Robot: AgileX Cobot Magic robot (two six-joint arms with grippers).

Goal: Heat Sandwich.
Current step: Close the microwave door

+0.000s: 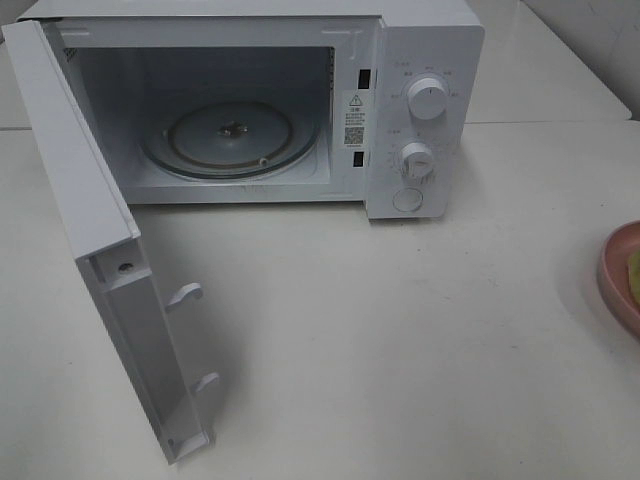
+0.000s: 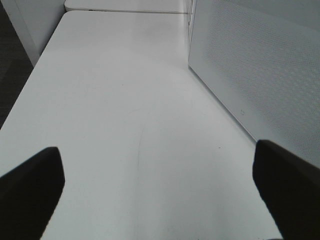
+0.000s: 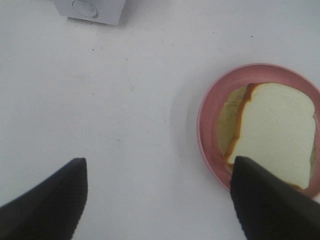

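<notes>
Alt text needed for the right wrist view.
A square white-bread sandwich with tan crust lies on a round pink plate on a white table. The open right hand hovers beside the plate, its dark fingers empty.

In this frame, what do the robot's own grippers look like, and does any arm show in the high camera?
Only fingertips show, in the wrist views. The left gripper has two black fingers with a matte finish and blunt, slanted tips. The right gripper has matching black fingers, wedge-shaped and tapering to angled ends. No cables, markings or labels are visible. The high camera shows no arm.
</notes>
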